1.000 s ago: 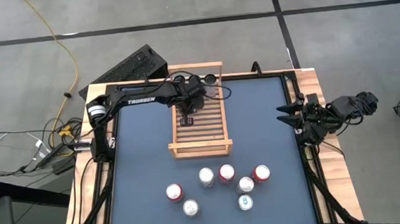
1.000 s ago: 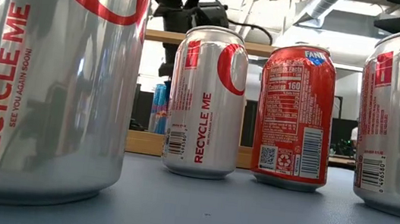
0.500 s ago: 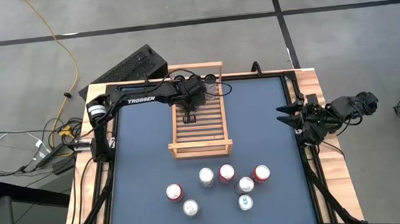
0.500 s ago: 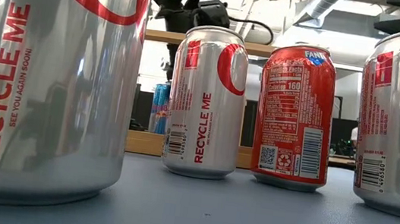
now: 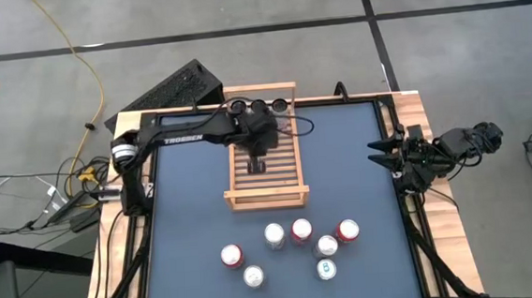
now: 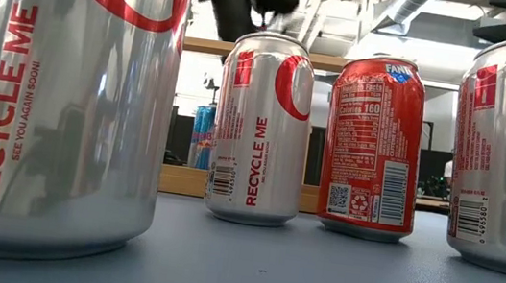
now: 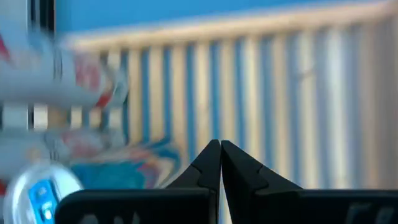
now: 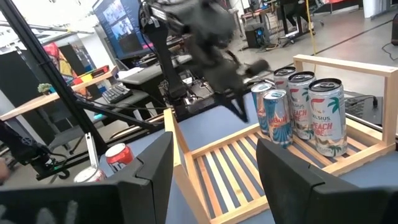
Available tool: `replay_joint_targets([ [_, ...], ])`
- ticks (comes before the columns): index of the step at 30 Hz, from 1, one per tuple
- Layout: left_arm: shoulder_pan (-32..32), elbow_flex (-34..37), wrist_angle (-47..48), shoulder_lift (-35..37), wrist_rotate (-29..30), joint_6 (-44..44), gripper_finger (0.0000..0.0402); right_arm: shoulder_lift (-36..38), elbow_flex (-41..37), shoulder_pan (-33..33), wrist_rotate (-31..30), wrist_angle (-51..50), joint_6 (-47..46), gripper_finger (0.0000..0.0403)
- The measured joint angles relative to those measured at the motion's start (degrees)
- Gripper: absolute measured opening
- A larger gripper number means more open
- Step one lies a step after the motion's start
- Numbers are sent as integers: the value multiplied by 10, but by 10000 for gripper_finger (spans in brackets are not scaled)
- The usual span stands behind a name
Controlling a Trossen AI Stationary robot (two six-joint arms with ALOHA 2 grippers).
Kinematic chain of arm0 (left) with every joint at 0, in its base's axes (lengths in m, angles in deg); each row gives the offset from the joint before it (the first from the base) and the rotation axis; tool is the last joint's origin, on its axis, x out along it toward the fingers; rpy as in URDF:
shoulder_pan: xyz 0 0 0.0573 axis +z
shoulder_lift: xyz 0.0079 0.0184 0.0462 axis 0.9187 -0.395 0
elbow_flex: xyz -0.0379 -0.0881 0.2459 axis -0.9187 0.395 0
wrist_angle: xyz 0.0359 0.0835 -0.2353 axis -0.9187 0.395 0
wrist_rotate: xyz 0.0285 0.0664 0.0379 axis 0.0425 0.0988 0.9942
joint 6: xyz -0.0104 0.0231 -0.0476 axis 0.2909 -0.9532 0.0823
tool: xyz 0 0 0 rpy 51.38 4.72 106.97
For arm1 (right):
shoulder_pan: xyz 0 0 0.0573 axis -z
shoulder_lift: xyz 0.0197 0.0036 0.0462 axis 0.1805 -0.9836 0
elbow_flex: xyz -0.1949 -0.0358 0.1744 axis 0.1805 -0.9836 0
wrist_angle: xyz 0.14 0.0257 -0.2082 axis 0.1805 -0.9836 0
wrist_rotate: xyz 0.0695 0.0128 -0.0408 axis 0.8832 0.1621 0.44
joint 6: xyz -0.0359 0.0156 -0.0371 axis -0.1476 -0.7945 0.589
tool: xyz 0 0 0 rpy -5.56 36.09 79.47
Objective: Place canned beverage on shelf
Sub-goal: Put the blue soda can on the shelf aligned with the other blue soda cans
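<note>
The light-wood slatted shelf [image 5: 264, 177] lies at the table's far middle. Several cans stand upright on its slats against the far rail [image 5: 257, 104]. The right wrist view shows them as pale tall cans [image 8: 326, 115] and two blue ones [image 8: 274, 116]. My left gripper [image 5: 258, 165] hovers over the shelf's middle slats, shut and empty; its fingertips [image 7: 221, 146] meet above the slats. Several loose red and silver cans [image 5: 302, 230] stand on the near part of the table. My right gripper [image 5: 377, 152] waits open at the table's right edge.
The blue mat [image 5: 187, 230] has free room left and right of the shelf. The loose cans [image 6: 259, 128] stand close together near the front edge. A black box [image 5: 173, 88] lies beyond the table's far left corner.
My left gripper, shut throughout, has risen above the shelf and moved slightly toward the table's right and near edge. The cans on the shelf have stayed where they were.
</note>
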Motion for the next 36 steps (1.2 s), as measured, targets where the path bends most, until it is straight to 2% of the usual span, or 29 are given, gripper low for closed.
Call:
replay_joint_targets([
  [10, -71, -34, 33, 183, -74, 48, 2, 0, 0, 0, 0, 7, -27, 210],
  [16, -109, -34, 72, 272, -148, 124, 2, 0, 0, 0, 0, 55, -120, 210],
  [19, -148, -34, 72, 304, -199, 136, 2, 0, 0, 0, -1, 67, -129, 210],
  [22, -205, -34, 61, 329, -205, 139, 2, 0, 0, 0, -1, 67, -131, 210],
  [25, -275, -33, 59, 339, -150, 140, 2, 0, 0, 0, -15, 92, -144, 210],
  [29, -382, -8, 35, 339, -18, 157, 2, 0, 0, 0, -7, 98, -142, 210],
  [33, -480, 51, -44, 339, 103, 172, 2, 0, 0, 0, -6, 92, -136, 210],
  [36, -527, 97, -134, 339, 161, 174, 2, 0, 0, 0, -25, 92, -136, 210],
])
